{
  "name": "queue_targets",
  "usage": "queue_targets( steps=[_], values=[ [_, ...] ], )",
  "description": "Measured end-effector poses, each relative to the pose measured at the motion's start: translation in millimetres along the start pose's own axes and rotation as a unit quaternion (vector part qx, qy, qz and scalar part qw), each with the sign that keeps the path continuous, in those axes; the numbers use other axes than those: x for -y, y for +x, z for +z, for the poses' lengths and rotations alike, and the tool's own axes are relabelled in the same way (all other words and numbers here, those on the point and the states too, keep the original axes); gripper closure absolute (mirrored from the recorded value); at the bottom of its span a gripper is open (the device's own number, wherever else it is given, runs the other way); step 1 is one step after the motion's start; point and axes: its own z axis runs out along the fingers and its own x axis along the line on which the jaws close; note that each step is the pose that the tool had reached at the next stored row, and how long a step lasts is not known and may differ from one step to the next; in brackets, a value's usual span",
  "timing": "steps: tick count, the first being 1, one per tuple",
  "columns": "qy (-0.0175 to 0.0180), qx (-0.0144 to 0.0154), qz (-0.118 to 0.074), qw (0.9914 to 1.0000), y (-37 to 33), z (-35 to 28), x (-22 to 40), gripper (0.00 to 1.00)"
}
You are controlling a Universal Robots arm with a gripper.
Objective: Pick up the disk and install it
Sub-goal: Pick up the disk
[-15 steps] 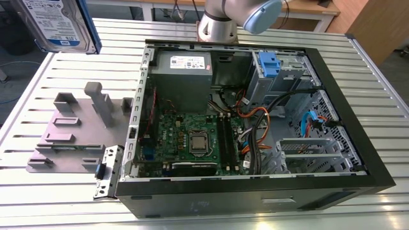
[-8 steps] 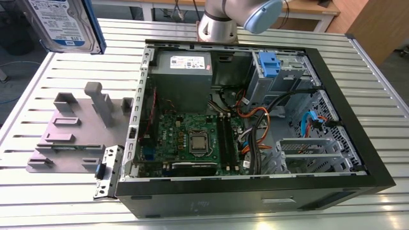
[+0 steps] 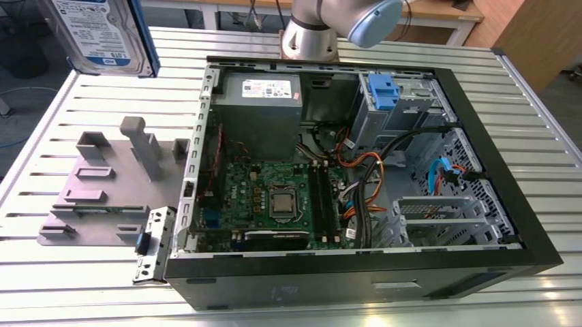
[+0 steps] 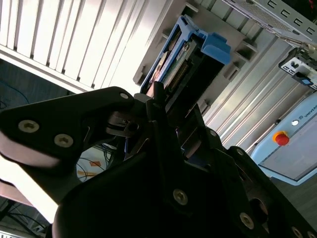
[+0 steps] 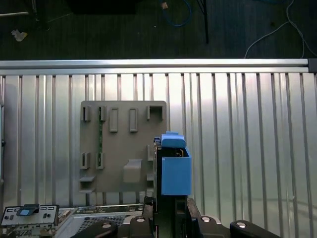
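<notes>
Ribbed aluminium table [image 3: 91, 95] carries an open computer case [image 3: 536, 245] lying on its side, motherboard [image 3: 272, 197] and grey power-supply box [image 3: 259, 102] exposed, with a blue-latched drive cage [image 3: 391, 102] at the far corner. A grey fixture plate [image 3: 100, 204] sits on the exterior view's left, beside the case.

The disk [image 3: 100, 34] hangs in the air at the exterior view's upper left, upright, label toward the camera, well apart from the case. In the first wrist view the disk [image 5: 174, 171] shows edge-on, its blue bracket end pointing down over the fixture plate [image 5: 124, 144]. The black tool [image 4: 171, 111] is closed on the disk [image 4: 185, 59], fingers clamped across its flat faces.

The drive looks stiff and dense for its size, with smooth metal faces that could slip and internals likely sensitive to knocks. The broad faces seem the soundest hold; the plastic bracket probably flexes.

The arm [image 3: 314, 30] rises from its base behind the case, an elbow joint high, the wrist aimed straight down at the table.
</notes>
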Motion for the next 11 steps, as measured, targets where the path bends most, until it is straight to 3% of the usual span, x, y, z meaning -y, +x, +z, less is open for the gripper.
queue_targets(
  steps=[5, 11],
  values=[
    [0.0, 0.0, 0.0, 1.0, -0.3, -0.3, 6.4, 0.65],
    [0.0, 0.0, 0.0, 1.0, -0.3, -0.3, 6.9, 0.65]
  ],
)
